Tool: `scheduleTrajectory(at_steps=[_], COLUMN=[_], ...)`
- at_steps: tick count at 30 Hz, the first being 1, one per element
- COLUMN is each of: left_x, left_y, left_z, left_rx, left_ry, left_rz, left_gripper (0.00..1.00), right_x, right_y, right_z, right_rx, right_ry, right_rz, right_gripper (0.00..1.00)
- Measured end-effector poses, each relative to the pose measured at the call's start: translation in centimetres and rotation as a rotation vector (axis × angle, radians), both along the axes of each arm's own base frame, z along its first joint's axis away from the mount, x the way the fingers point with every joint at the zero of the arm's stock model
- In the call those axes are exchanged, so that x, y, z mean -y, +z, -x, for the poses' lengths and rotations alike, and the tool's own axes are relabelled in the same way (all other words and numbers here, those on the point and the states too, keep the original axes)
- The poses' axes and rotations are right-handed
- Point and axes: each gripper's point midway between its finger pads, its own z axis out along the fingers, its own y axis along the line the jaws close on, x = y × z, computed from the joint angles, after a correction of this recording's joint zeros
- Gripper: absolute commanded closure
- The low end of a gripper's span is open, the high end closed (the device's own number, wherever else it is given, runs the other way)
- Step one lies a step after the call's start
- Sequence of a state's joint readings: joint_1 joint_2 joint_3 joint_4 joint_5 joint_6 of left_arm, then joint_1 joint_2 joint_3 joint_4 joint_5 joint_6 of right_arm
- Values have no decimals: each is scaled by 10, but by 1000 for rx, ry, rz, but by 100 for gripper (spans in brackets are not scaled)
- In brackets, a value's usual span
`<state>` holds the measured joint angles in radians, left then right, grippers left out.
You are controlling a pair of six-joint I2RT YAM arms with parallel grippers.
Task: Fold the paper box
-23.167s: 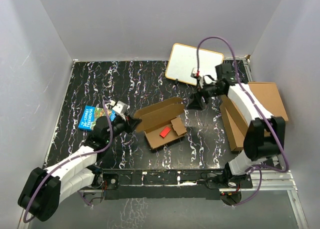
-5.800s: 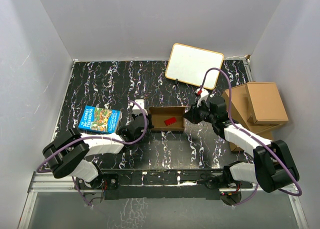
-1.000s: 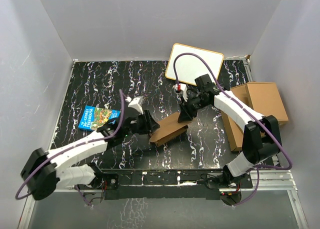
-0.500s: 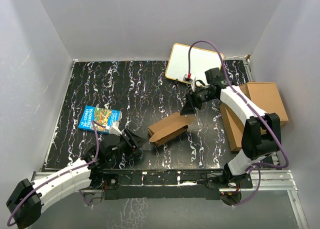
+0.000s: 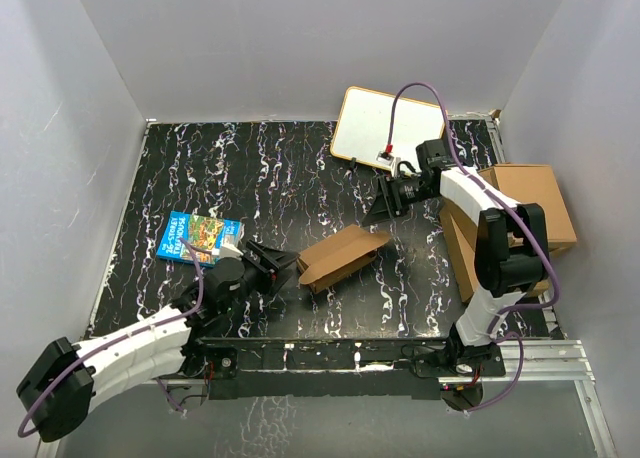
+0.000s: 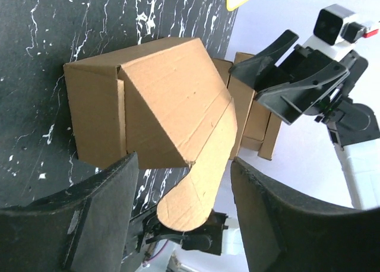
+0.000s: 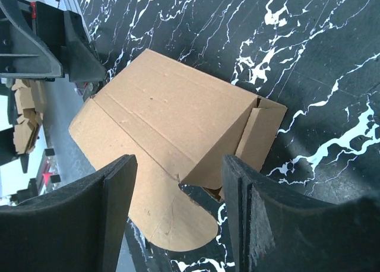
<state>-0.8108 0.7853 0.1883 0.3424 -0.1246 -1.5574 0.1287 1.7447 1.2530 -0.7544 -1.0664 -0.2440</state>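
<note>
Top view: the paper box [image 5: 342, 256] lies on the tabletop [image 5: 250, 178] about midway between the side edges, closer to the near edge, its lid down but slanted. My left claw [image 5: 280, 265] sits just beside its left end and the right claw [image 5: 383, 206] is near its far right corner; both gape and hold nothing

Left wrist view: plain brown corrugated card, one side wall upright, a rounded tuck flap [image 6: 190, 201] sticking out loose past the lid's front

Right wrist view: the same flap hangs out untucked. I judge the closing step unfinished; next I must press the lid flat and push that flap inside
</note>
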Motion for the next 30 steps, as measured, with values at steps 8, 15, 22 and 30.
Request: scheduleTrajectory(at_steps=[8,15,22,30], left_x=[7,18,26,32], left_y=[-17,-16,-8,-19], left_z=[-9,-16,-23,-23], left_rx=[-74,-88,-78,-104], left_ry=[30,23,16,-2], left_rz=[-2,11,24,3], left_gripper=[39,40,44,48], right_x=[-1,-2,-6,-11], right_y=[-13,-15,-30,-35], right_z=[-1,0,15,18], right_rx=[-78,-97,-167,-189], right_ry=[-20,-34,-37,-45], right_rz=[4,1,13,18], right_gripper=[36,37,40,44])
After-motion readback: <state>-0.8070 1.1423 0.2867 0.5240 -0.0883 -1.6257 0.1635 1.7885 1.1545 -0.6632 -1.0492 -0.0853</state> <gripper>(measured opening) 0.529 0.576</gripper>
